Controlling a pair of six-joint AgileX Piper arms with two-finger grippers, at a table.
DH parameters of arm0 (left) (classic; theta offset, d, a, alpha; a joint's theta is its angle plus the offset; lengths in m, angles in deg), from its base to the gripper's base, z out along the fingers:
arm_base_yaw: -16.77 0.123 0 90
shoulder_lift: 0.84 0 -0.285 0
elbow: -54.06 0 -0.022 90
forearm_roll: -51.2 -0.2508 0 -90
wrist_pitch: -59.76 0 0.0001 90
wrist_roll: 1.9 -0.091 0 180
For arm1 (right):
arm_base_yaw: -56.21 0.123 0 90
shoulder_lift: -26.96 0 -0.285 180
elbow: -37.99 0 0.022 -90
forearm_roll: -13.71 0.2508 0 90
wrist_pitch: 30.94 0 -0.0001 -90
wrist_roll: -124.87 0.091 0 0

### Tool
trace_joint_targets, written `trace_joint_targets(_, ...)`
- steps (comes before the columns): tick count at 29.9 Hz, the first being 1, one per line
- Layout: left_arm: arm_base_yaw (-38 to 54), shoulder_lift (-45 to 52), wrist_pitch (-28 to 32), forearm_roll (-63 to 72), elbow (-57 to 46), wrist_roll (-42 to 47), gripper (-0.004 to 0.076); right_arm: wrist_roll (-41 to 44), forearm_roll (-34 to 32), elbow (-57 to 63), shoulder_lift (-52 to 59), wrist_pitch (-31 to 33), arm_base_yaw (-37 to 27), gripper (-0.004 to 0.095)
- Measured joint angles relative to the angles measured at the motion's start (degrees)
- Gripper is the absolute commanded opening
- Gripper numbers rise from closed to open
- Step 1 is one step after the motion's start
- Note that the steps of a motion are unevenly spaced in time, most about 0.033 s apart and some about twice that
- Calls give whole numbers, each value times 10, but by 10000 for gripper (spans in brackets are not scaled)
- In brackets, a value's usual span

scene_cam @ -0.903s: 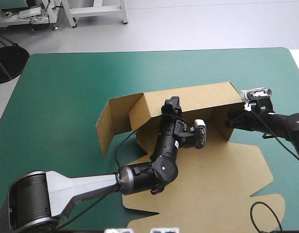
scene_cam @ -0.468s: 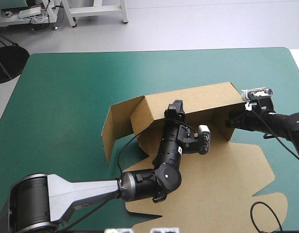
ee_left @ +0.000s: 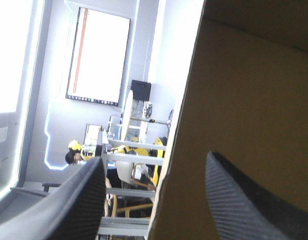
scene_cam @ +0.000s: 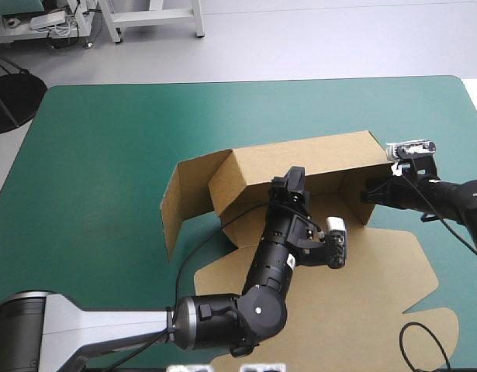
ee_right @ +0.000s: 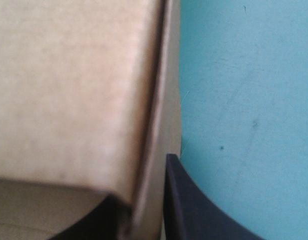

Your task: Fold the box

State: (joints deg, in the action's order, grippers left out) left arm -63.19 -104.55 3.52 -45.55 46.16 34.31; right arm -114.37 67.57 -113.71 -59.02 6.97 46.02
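both end effectors attend the box: right end effector pinches its end wall, left end effector spread wide. light, stiff board, probably best gripped at edges.

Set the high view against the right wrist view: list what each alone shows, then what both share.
Only the high view: the whole box, its walls raised, the rest of the sheet flat on the table, and the left gripper over its middle. Only the right wrist view: the box's end wall seen edge-on, pinched in the right gripper. Both: the brown board, the teal-green cover and the right gripper at the box's right end.
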Motion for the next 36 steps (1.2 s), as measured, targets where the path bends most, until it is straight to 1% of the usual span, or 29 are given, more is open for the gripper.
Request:
trace_joint_targets(4,-32,4,1,1,0,0,413,0,-1,0,0,-1,0,2)
trace_joint_targets(6,-41,5,6,6,0,1,363,1,-1,0,0,-1,0,2)
trace_joint_targets(7,-43,5,9,8,0,2,312,2,-1,0,0,-1,0,2)
trace_joint_targets(9,-43,5,12,11,0,9,177,3,-1,0,0,-1,0,2)
trace_joint_targets(11,-43,5,13,13,0,19,-7,3,-1,0,0,-1,0,2)
trace_joint_targets(22,-41,7,36,26,0,32,-5,8,-5,0,0,-3,0,2)
trace_joint_targets(25,-27,22,63,16,-1,66,-5,13,-9,0,0,-4,0,2)
trace_joint_targets(30,-7,78,142,5,-1,101,-6,17,-11,0,0,-4,0,2)
trace_joint_targets(36,56,126,189,0,-1,128,-5,21,-12,0,0,-5,0,2)
